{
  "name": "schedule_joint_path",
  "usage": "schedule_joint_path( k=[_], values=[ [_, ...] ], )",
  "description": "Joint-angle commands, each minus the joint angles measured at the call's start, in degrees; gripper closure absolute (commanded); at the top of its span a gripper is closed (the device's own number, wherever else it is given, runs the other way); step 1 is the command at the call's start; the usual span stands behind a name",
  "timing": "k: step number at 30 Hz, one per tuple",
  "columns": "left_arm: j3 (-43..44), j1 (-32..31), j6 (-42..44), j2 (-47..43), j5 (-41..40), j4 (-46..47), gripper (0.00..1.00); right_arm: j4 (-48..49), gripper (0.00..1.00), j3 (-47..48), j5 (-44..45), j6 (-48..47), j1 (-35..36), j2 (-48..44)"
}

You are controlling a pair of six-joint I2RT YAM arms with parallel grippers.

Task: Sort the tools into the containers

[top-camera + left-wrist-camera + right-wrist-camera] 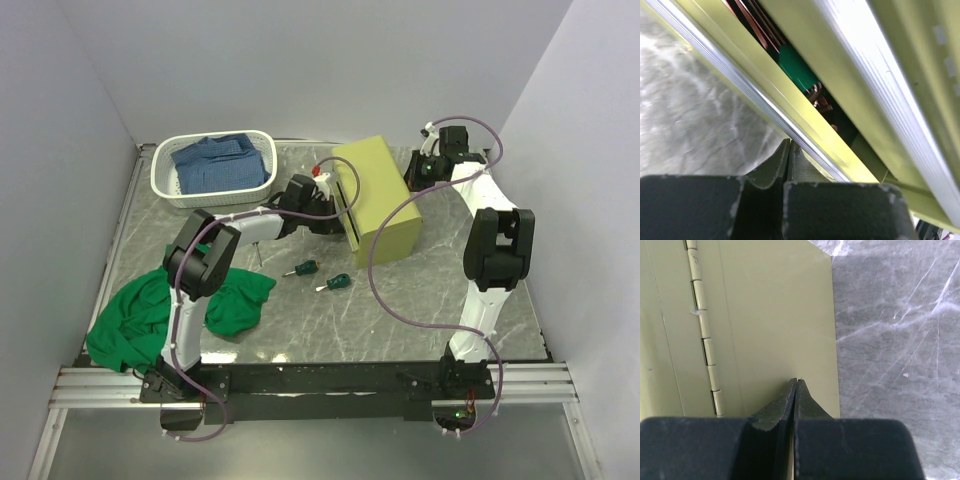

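1. Bracing looks like the right pincer [796, 386]'s job. Its two fingers are pressed flat together with nothing between them. Their tips touch the plain rear panel of the olive-yellow boxy metal tool chest [385, 195], just right of the hinge strip [705, 335]. I judge this stops the chest sliding while the other arm works on the front.

2. At the opposite face, the left pincer [789, 147] is likewise squeezed tight and empty. Its tips sit right up against the silver-edged drawer front [765, 107] directly ahead; I cannot tell if they actually touch it.

3. Just beyond those tips a gap stands open. A dark-green handle [797, 67] and some coppery pieces lie in the dark space inside, so at least one tool seems already stowed.

4. Closed fingers suit nudging a drawer, not lifting a tool. I cannot say whether the drawer is meant to go in or out.

5. Behind the left pincer, back toward its arm's base, two stubby dark-green-handled screwdrivers [302, 268] [336, 283] lie on the grey marbled table [430, 300]. One is close to the chest's near corner, and they are not yet sorted. The fingers would have to spread before taking either.

6. Farther off to the left pincer's left are a green cloth [140, 320] and a white lattice plastic basket [165, 185] holding blue fabric. Neither belongs to the sorting.
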Motion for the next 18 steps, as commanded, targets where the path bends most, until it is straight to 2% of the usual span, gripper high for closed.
schedule_joint_path(
  k=[1, 6, 11, 13, 15, 17, 18],
  values=[
    [3.2, -1.1, -0.9, 1.1, 2.5, 4.6, 0.99, -4.0, 1.0, -1.6, -6.5, 1.9, 2.5, 0.1],
    [4.6, -1.1, -2.5, 2.1, 5.3, 8.5, 0.99, -4.5, 1.0, -1.5, -5.4, 1.5, 2.4, -0.4],
    [12.2, -0.9, 0.3, 4.9, 5.8, 6.6, 0.98, -5.3, 1.0, -2.1, -4.1, 0.7, 2.4, -0.7],
    [12.7, -0.7, 0.5, 5.3, 5.5, 5.9, 0.91, -5.5, 1.0, -2.1, -3.3, -0.3, 2.4, -0.9],
    [10.7, 0.1, -0.3, 4.1, 7.3, 5.5, 0.74, -5.5, 1.0, -1.7, -1.2, -1.3, 2.4, -1.7],
    [6.9, 0.6, -0.6, 2.1, 8.8, 5.5, 0.68, -5.4, 1.0, -1.3, 2.4, -2.6, 2.4, -2.7],
    [5.5, 1.2, -0.7, 1.3, 9.0, 4.8, 0.6, -5.1, 1.0, -0.7, 4.9, -3.0, 2.4, -3.1]
  ],
)
